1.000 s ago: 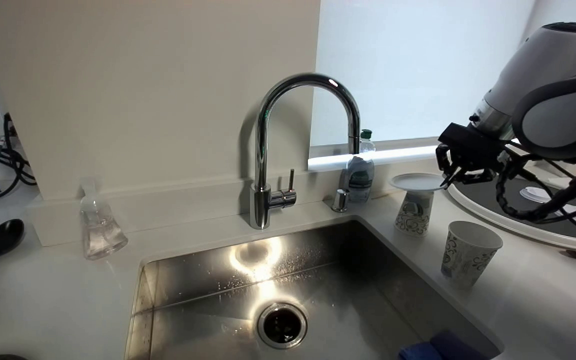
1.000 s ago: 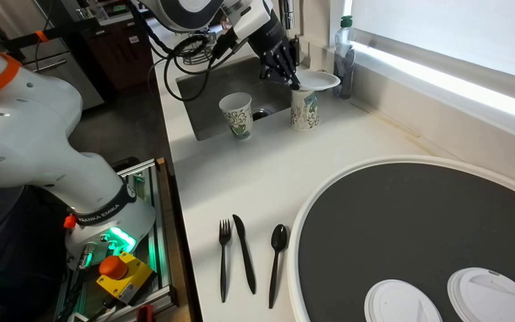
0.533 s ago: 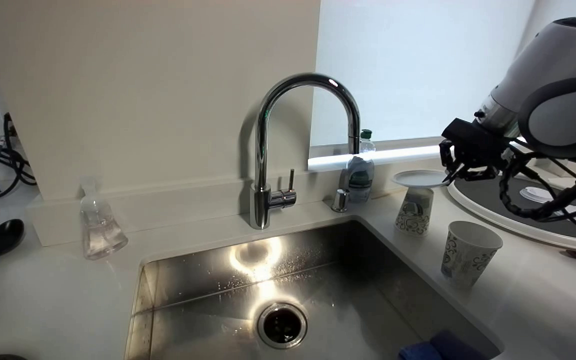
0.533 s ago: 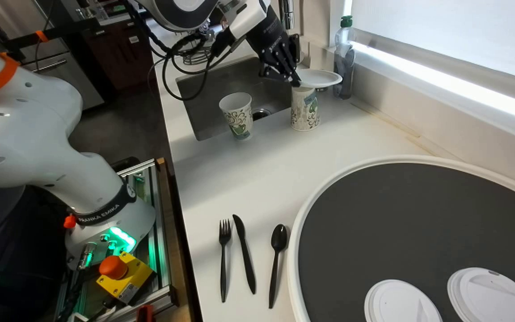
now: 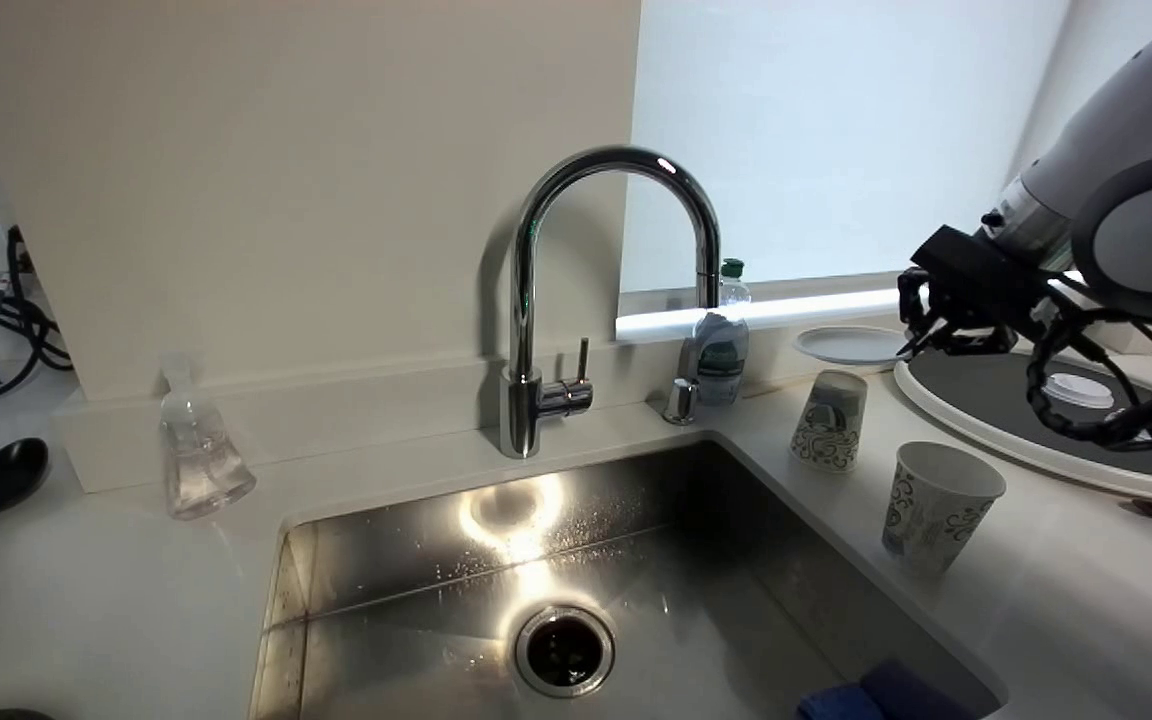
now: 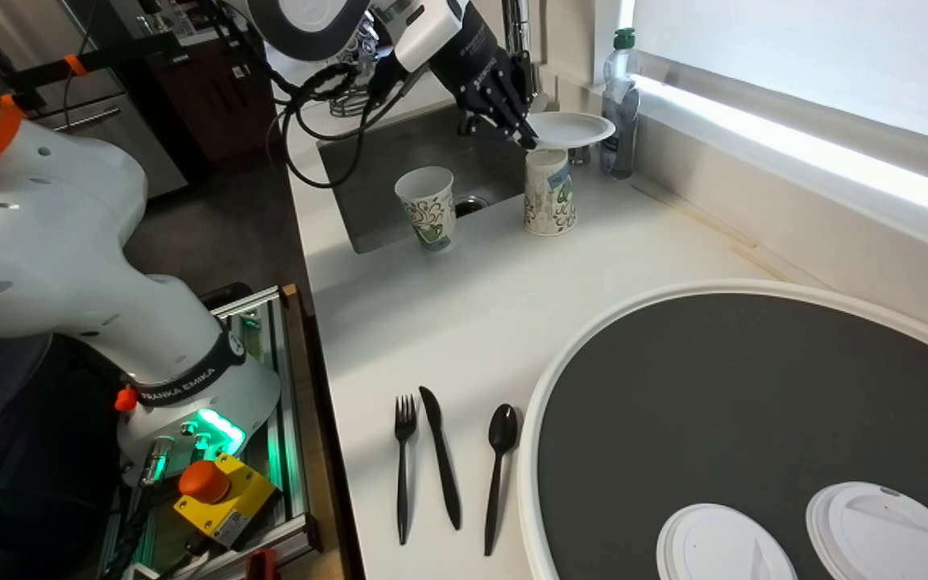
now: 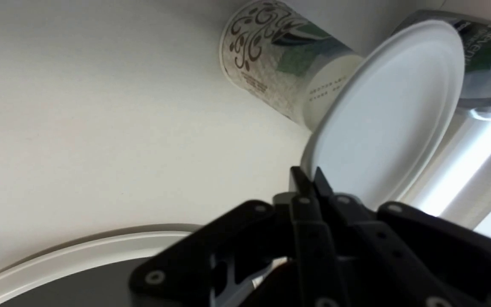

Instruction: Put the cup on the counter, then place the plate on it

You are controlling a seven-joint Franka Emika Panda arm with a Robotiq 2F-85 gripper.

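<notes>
plate (image 7: pixel 386 111) is pinched by its rim between nearly closed fingers (image 7: pixel 301 181), held out ahead of them — upside-down cup (image 6: pixel 548 197) is just below and beyond them, so lifting clear's probably called for

In an exterior view the plate (image 5: pixel 848 346), pinched at its edge by the gripper (image 5: pixel 907 351), has moved with it slightly up and to the right, and the arm (image 5: pixel 1131 130) has swung towards 2 o'clock. A thin gap now shows there between plate and upturned cup (image 5: pixel 828 425). In both exterior views the cup's top, mostly hidden a second ago, has come into sight.
</notes>
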